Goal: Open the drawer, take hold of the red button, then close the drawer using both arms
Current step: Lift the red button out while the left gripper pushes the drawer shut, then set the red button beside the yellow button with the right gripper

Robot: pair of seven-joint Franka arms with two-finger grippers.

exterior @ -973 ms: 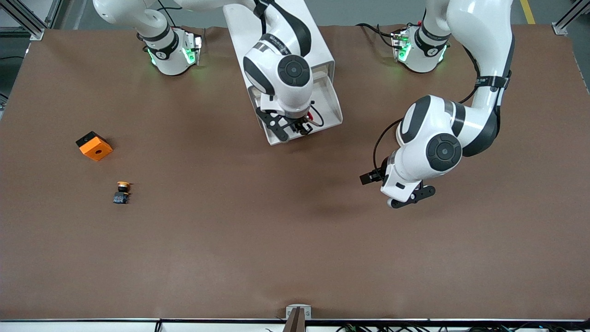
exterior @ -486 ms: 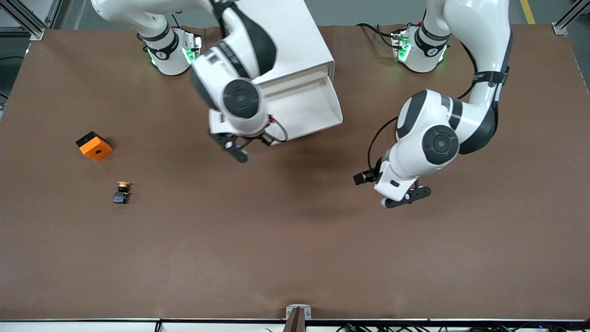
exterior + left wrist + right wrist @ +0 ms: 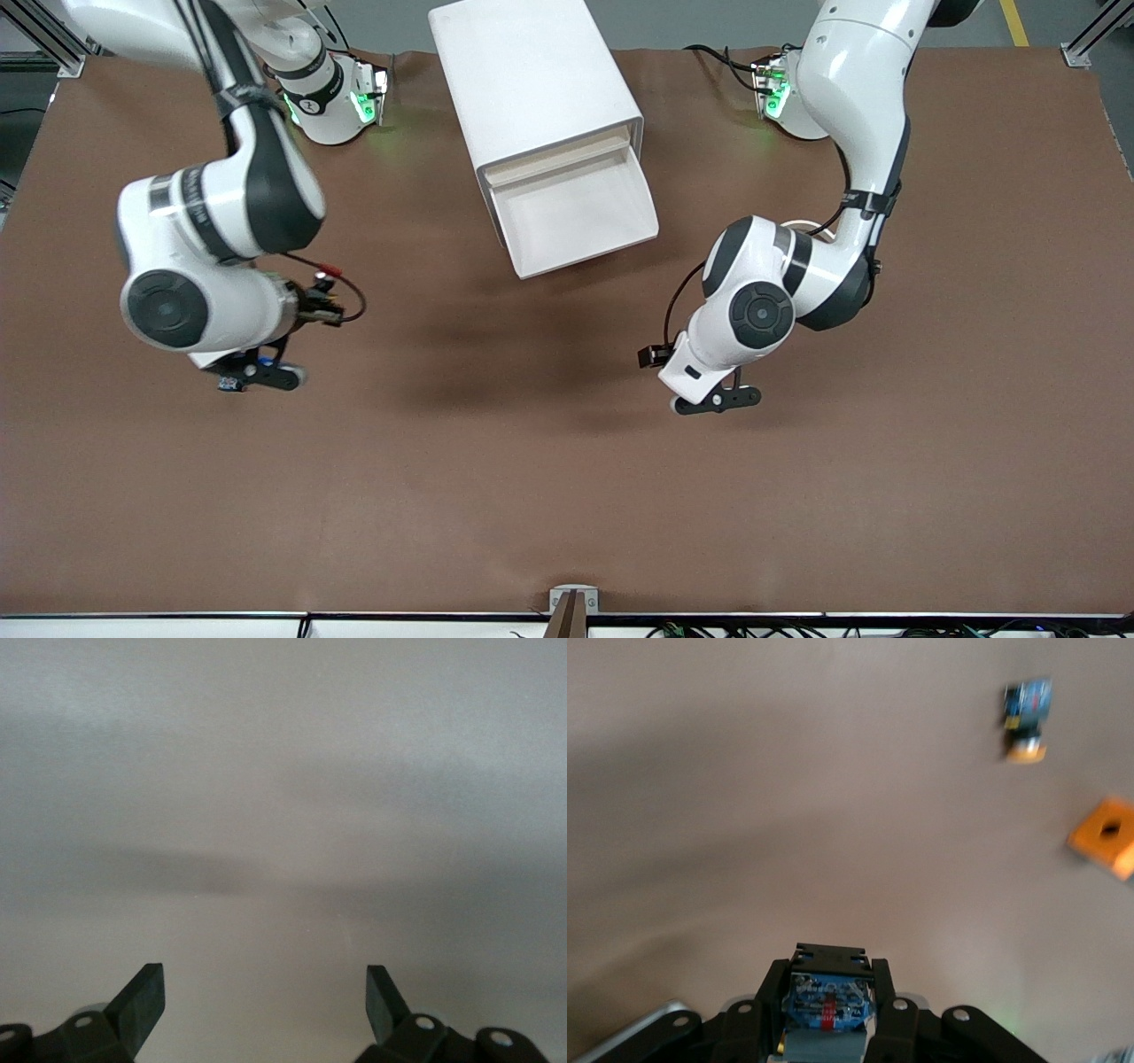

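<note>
White cabinet (image 3: 532, 84) at frame's upper centre is showing its drawer (image 3: 580, 217) open; both arms are hanging over the brown worktop (image 3: 567, 496).

The drawer (image 3: 580, 217) stands pulled out of the white cabinet (image 3: 532, 84), its tray open from above. Bare table (image 3: 549, 478) lies in front of it. The left gripper (image 3: 716, 400), fingers spread, hangs over that stretch. Under the right gripper (image 3: 829, 1010) lie a yellow-capped button (image 3: 1027, 718) and an orange cube (image 3: 1107, 835).
</note>
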